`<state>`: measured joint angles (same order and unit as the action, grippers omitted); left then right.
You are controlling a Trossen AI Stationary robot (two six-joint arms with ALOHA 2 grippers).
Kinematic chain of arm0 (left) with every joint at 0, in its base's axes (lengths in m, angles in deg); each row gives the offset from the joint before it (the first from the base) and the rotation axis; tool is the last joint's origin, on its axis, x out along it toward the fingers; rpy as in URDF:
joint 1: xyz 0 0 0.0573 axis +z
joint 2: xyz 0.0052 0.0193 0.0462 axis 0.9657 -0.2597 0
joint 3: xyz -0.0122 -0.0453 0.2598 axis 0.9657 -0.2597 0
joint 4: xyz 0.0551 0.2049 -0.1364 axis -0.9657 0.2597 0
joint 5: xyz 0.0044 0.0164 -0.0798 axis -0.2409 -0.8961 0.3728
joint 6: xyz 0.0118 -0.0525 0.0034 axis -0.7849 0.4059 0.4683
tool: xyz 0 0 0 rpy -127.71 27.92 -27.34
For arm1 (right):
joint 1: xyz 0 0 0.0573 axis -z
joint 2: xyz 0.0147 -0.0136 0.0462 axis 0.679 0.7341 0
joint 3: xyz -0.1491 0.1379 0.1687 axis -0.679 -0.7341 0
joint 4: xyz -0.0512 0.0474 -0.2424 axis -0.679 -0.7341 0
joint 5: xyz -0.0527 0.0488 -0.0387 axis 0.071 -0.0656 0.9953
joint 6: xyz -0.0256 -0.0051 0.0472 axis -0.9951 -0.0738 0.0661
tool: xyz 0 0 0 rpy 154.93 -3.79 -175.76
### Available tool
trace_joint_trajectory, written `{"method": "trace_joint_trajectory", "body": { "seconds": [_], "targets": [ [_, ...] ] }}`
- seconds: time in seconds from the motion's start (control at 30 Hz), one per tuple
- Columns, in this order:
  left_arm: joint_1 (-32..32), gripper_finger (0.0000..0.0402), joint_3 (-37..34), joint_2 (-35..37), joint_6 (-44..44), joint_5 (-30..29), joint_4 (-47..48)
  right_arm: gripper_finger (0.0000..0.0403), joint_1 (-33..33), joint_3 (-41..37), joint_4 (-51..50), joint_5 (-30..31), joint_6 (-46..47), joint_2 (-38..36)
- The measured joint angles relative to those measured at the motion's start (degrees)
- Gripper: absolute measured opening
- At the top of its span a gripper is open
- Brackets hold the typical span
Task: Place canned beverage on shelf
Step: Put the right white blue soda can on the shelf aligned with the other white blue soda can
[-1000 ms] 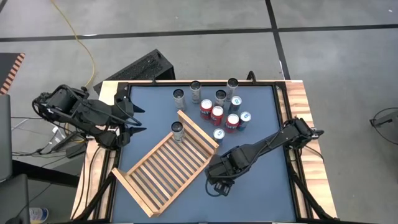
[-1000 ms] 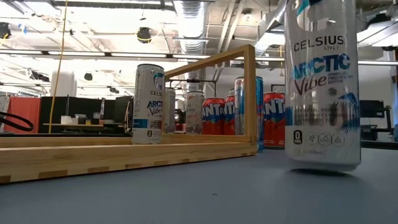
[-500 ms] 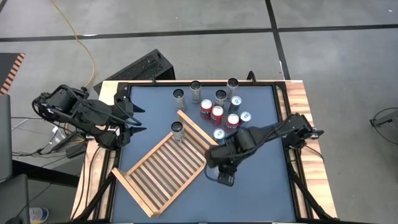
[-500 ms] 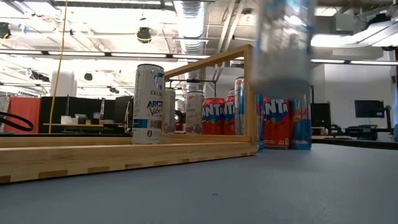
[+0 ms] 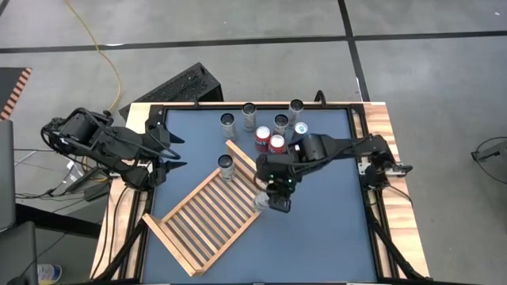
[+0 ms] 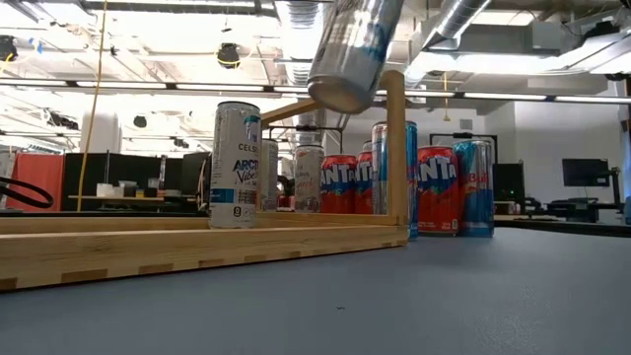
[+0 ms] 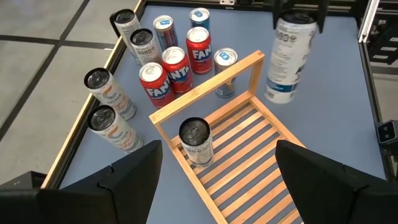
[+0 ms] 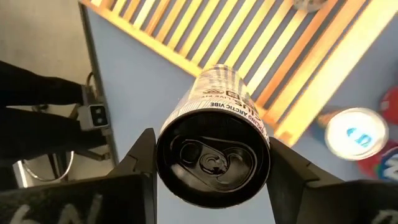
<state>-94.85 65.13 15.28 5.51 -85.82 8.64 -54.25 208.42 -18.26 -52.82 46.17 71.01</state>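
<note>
A robotics lab in an industrial hall; exposed silver ducts (image 6: pixel 296 25) and strip lights run overhead beyond the blue-topped table (image 5: pixel 333 229); a polished concrete floor (image 5: pixel 428 71) with dark seams surrounds the table; a yellow cable (image 5: pixel 107 55) trails across it; a monitor (image 6: pixel 580 173) and benches stand behind the table.

In the low view, the lifted can (image 6: pixel 353 54) is cut off above.

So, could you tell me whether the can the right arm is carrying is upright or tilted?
Tilted. The white can leans in the right gripper, clear of the table, beside the shelf corner.
</note>
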Motion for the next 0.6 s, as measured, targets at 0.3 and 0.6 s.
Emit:
{"method": "trace_joint_trajectory", "body": {
  "seconds": [0.3, 0.6],
  "targets": [
    [0.0, 0.0303, 0.0, -0.02, 0.0, -0.24, -0.08, 0.0173, 3.5, -0.02, 8.06, -0.05, -13.09, 0.17],
    [0.0, 0.0303, 0.0, 0.0, 1.16, -1.33, -0.28, 0.0173, 6.03, -0.02, 14.52, 1.14, -29.7, 0.17]
  ]
}}
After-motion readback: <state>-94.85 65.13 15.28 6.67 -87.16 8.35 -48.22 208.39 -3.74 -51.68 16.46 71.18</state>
